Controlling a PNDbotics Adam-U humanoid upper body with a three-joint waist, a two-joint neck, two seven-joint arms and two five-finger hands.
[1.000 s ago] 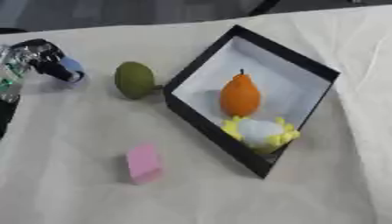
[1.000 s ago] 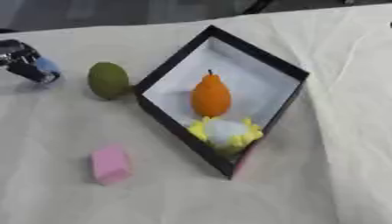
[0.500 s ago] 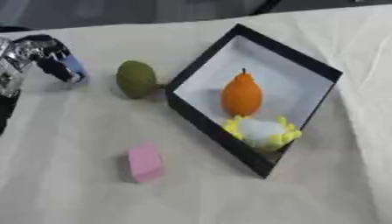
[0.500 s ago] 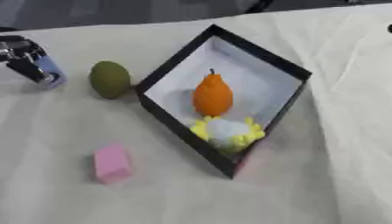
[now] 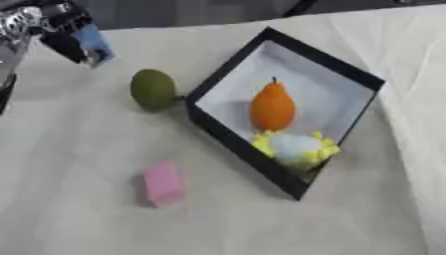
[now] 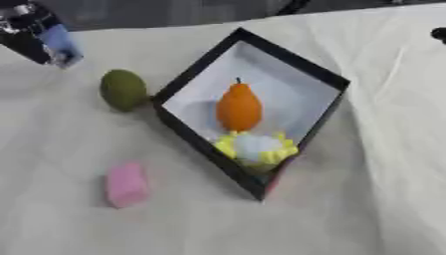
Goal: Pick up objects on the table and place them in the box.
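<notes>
- A pink block (image 5: pixel 163 182) is seen lying on the cream tablecloth (image 5: pixel 78 219), nearest the camera and well apart from the box, off its near-left side.
- The black box (image 5: pixel 235 142) with a white floor is set cornerwise on the cloth; its near corner is occupied by a yellow-and-white flower-shaped object (image 5: pixel 294 148).
- An orange pear-shaped fruit (image 5: pixel 272 107) is seen in the middle of the box, just behind the yellow-and-white object and touching or nearly touching it.
- A dark green oval fruit (image 5: pixel 153 89) is found just outside the box's left corner, touching or almost touching the wall.
- The left hand (image 5: pixel 54 31) is held at the upper left, well apart from the box and beyond the green fruit; its fingers appear curled, with a blue block held in them.
- Of the right hand, only a small dark tip (image 6: pixel 439 34) can be made out at the right edge, beyond the box; its fingers cannot be told.
</notes>
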